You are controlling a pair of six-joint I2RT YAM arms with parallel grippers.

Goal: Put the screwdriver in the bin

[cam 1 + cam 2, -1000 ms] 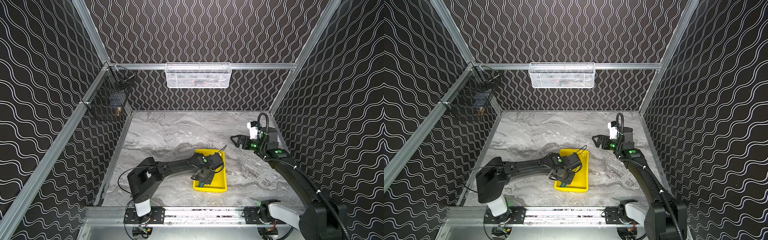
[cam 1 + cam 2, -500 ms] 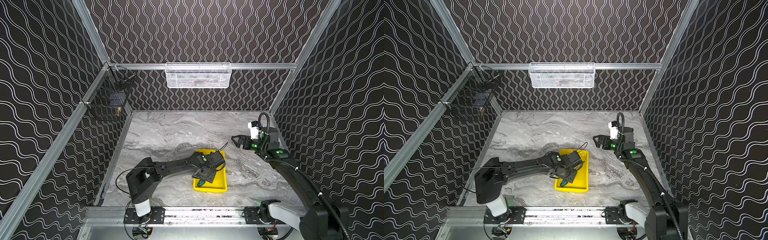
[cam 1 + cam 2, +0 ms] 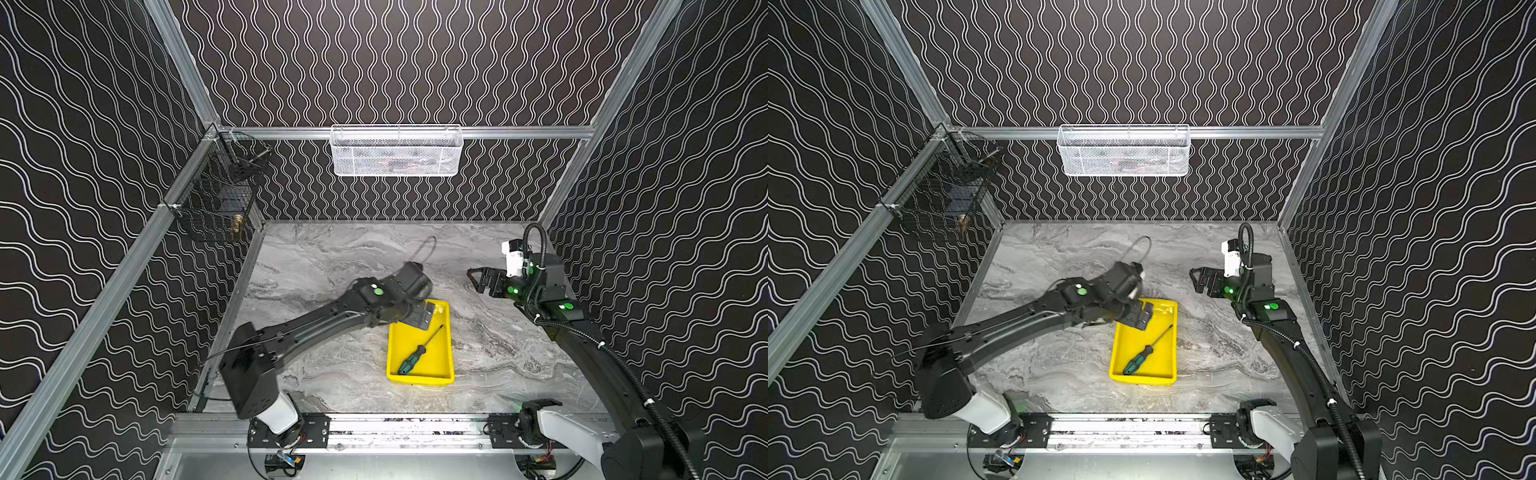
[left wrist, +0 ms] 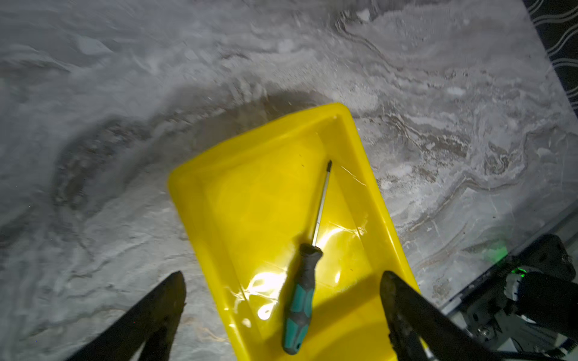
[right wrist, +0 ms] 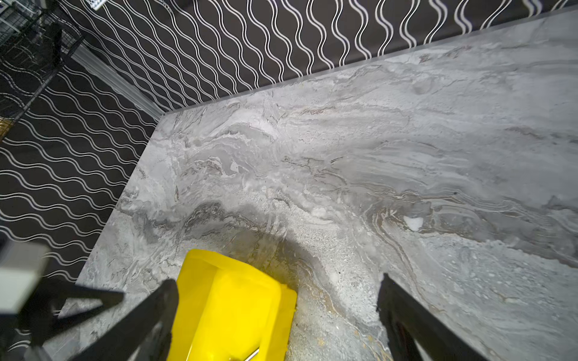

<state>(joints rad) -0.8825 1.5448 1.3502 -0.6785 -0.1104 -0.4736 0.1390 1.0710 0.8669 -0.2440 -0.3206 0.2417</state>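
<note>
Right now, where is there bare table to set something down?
Bare table runs along the back wall, beyond the right gripper, and lies between the bin and the right arm. Crowded: the bin's far end, under the open left gripper, and the bin floor, taken by the screwdriver. The left arm overhangs the left side.

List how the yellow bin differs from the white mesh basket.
The yellow bin lies on the table; the white mesh basket hangs from the back rail. The bin is solid plastic; the basket is see-through mesh. The bin holds the screwdriver; the basket's contents are unclear. Both are rectangular and open-topped.
</note>
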